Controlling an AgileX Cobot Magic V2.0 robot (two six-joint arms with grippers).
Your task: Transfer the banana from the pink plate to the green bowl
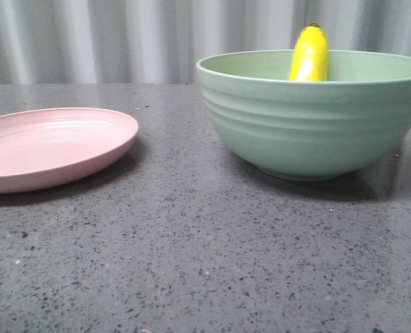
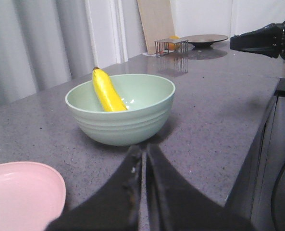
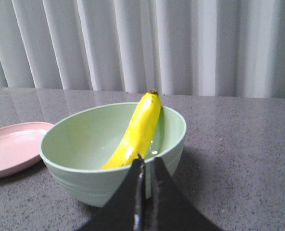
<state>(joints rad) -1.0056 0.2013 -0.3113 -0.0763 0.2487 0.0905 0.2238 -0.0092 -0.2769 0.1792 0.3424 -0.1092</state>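
Observation:
The yellow banana [image 1: 310, 55] leans inside the green bowl [image 1: 309, 125], its dark end poking above the far rim; it also shows in the left wrist view [image 2: 106, 91] and the right wrist view [image 3: 138, 132]. The pink plate [image 1: 46, 147] lies empty at the left. My left gripper [image 2: 143, 153] is shut and empty, hanging back from the bowl [image 2: 120, 108] with the plate [image 2: 22, 195] beside it. My right gripper [image 3: 146, 162] is shut and empty, just short of the bowl's near rim [image 3: 113, 154]. Neither gripper shows in the front view.
Grey speckled table [image 1: 191, 263] with a pleated curtain behind. In the left wrist view a wire rack [image 2: 171, 46] and a dark dish [image 2: 204, 39] stand far off, the other arm [image 2: 267, 39] shows at the side, and the table edge [image 2: 257, 139] drops away.

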